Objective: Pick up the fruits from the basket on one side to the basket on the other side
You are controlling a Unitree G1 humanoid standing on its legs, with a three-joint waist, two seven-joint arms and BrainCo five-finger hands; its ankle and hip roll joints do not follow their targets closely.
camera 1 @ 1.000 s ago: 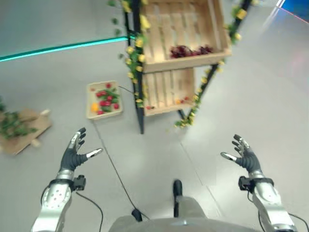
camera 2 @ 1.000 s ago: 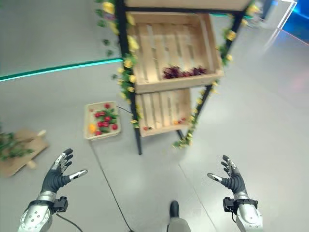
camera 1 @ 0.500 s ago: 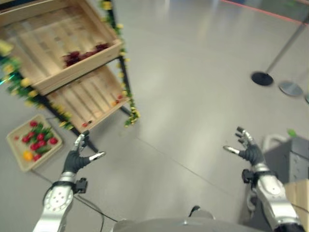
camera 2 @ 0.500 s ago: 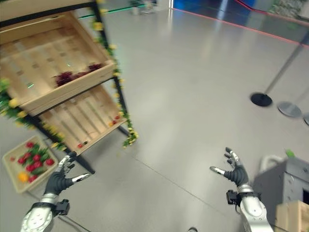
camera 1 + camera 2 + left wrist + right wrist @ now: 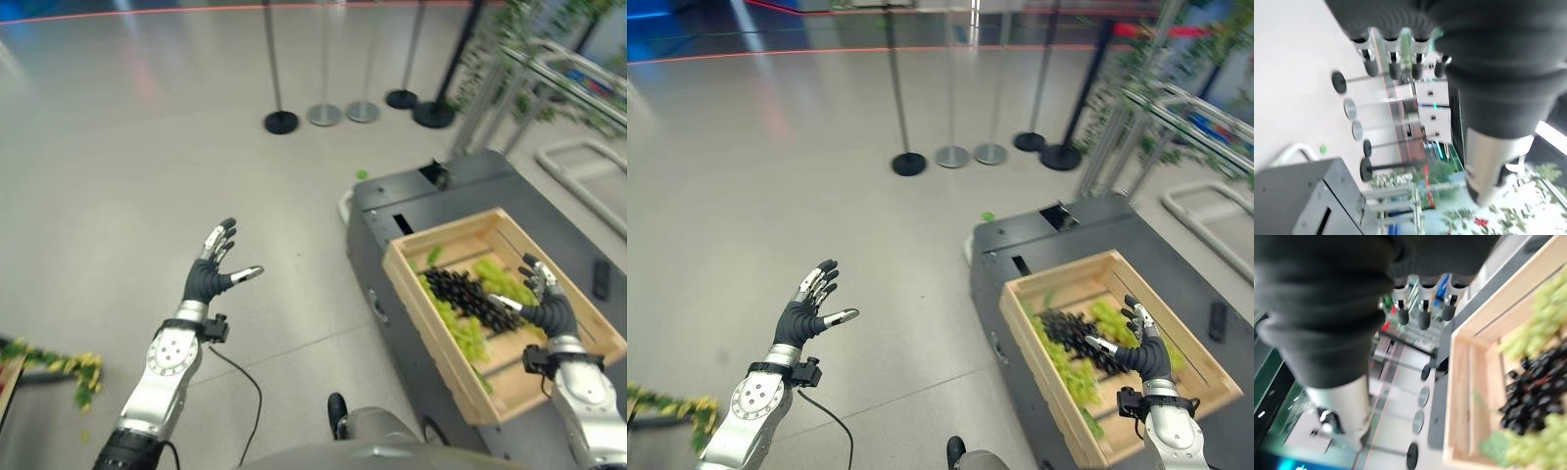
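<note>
A wooden crate [image 5: 416, 313] stands on a dark grey cart [image 5: 392, 211] at the right. In it lie a bunch of black grapes [image 5: 470, 294] and green grapes [image 5: 460, 335]. My right hand [image 5: 551, 311] hovers open high above the crate's right part, holding nothing. The right wrist view looks past its straight fingers [image 5: 1422, 319] at the crate [image 5: 1459, 382] and the black grapes [image 5: 1533, 396]. My left hand [image 5: 206, 279] is raised open over bare floor, well left of the cart, with nothing in it.
Several stanchion posts with round bases [image 5: 281, 121] stand on the grey floor beyond the cart. Metal railings with greenery [image 5: 549, 69] run at the far right. A leafy garland with yellow flowers [image 5: 59, 364] lies at the lower left edge.
The camera has swung to the right: the wooden shelf and the floor tray have left the picture, and the cart with its crate has come in. Both hands stay open.
</note>
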